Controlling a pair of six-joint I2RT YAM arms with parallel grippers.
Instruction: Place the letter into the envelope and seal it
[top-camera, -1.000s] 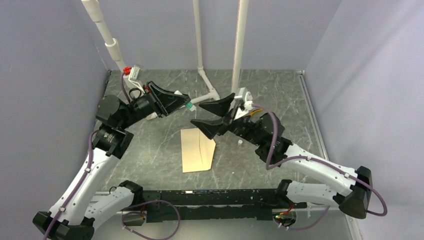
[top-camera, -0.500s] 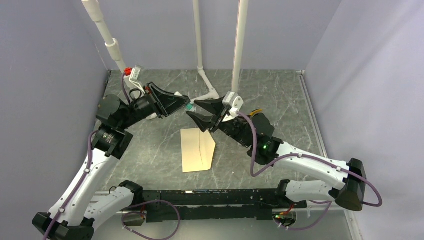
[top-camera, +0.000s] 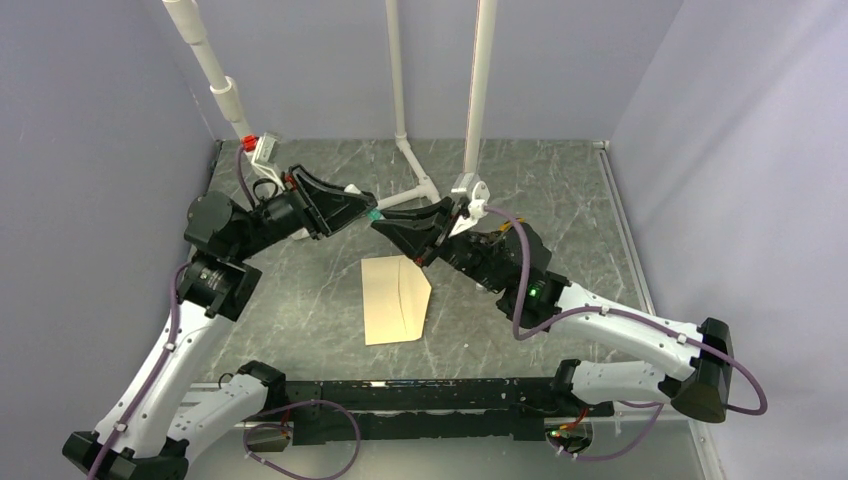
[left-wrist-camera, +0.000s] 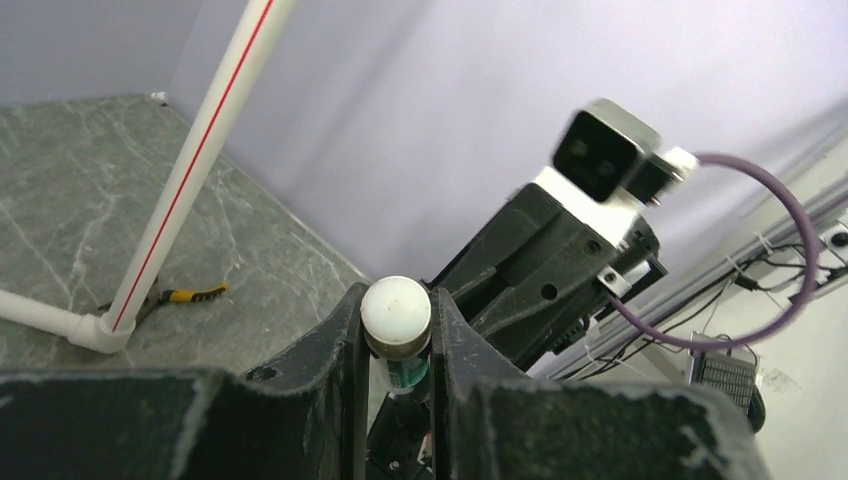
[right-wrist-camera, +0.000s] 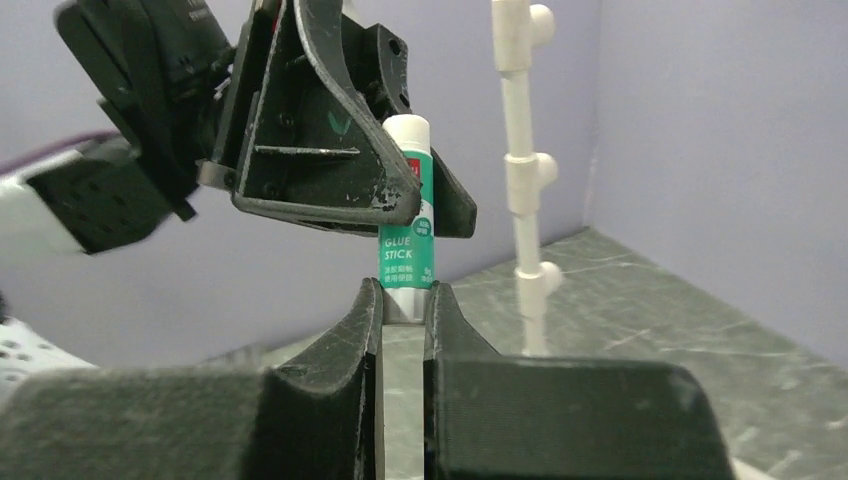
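Below the right pincer (top-camera: 380, 224), seemingly apart: envelope (top-camera: 397, 300).

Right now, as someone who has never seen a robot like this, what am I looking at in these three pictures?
Two robot arms are bolted to a grey table. One picture comes from a camera above and behind them. The other two come from small cameras, one on each wrist. A tan envelope lies flat on the table. Above it, the left claw grips a green-and-white glue stick, and the right claw is shut on the stick's other end.
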